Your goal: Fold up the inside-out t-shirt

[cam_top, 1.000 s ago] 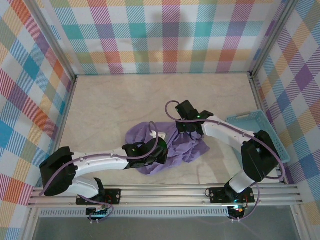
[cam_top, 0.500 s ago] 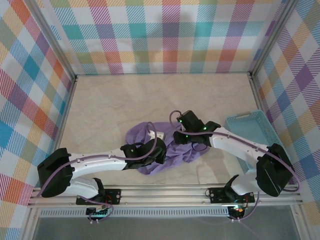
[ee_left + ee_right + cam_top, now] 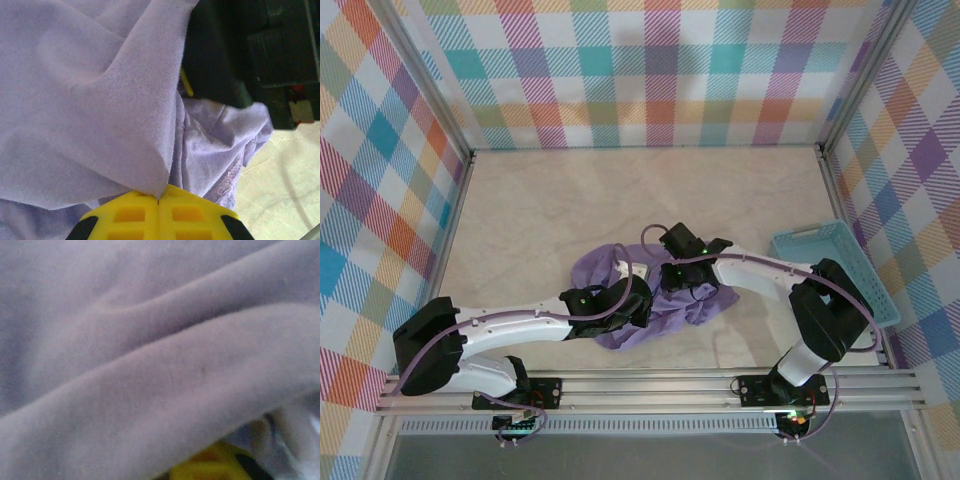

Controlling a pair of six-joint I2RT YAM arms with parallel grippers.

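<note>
Shifted since half a second ago: right gripper (image 3: pixel 672 280), drawn slightly left, closer to left gripper (image 3: pixel 640 300); right elbow pulled in toward its base.

Shirt (image 3: pixel 605 270): bunched in a lavender heap at mid-table (image 3: pixel 550 200), under both wrists.

Left arm: stretched low from the near-left base, reaching right. Yellow fingertips (image 3: pixel 130 215) pressed together, pinching a pointed fold of thin, finely ribbed knit.

Right arm: bent back from the near-right base, wrist tipped down into the heap. Closing, sunk among soft rounded folds; cannot tell whether cloth is caught.

Light blue slotted basket (image 3: pixel 840 270) at right, apart from the shirt.
</note>
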